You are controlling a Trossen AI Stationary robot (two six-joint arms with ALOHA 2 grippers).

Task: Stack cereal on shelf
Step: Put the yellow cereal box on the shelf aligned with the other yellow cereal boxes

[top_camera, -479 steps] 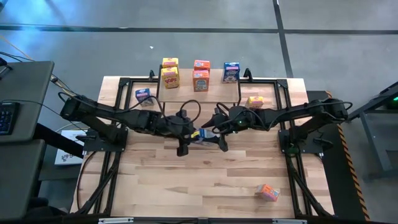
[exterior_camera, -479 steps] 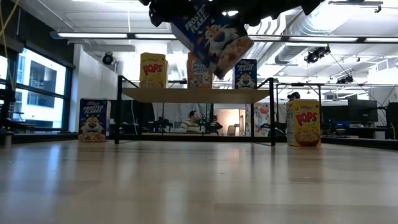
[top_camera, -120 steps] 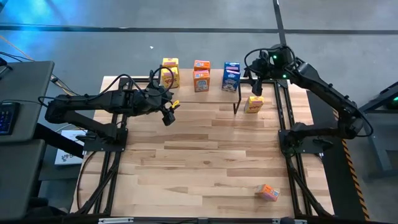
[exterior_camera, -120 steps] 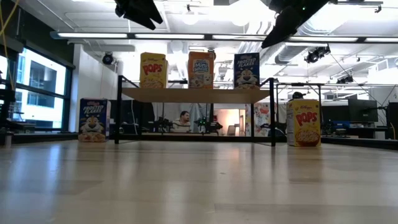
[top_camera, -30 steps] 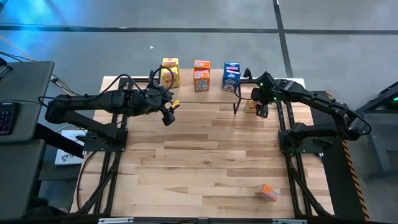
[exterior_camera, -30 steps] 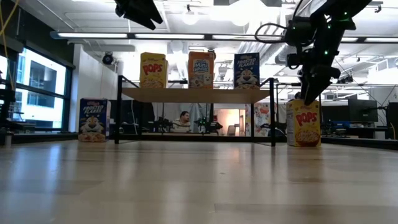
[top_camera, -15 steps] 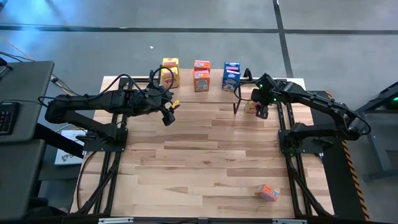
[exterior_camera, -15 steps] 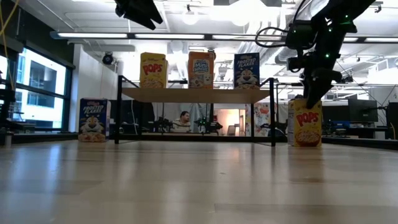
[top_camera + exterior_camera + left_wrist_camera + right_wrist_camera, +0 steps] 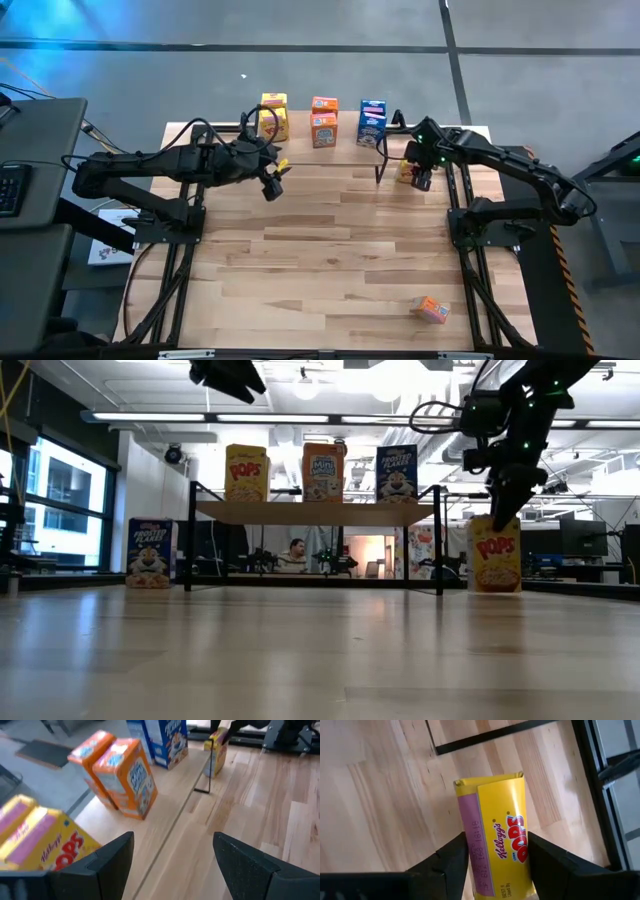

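One yellow Pops box [image 9: 502, 855] — upright, purple-sided — between right claw [image 9: 495, 870] fingers.

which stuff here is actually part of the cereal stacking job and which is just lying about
Part of the job:
- shelf with cereal boxes on it
- yellow Pops box between the right gripper jaws
- blue Frosted Flakes box on the table
- orange box near the table's front edge
- left gripper, open, waiting

Just lying about:
- keyboard on the side desk
- person in the room behind
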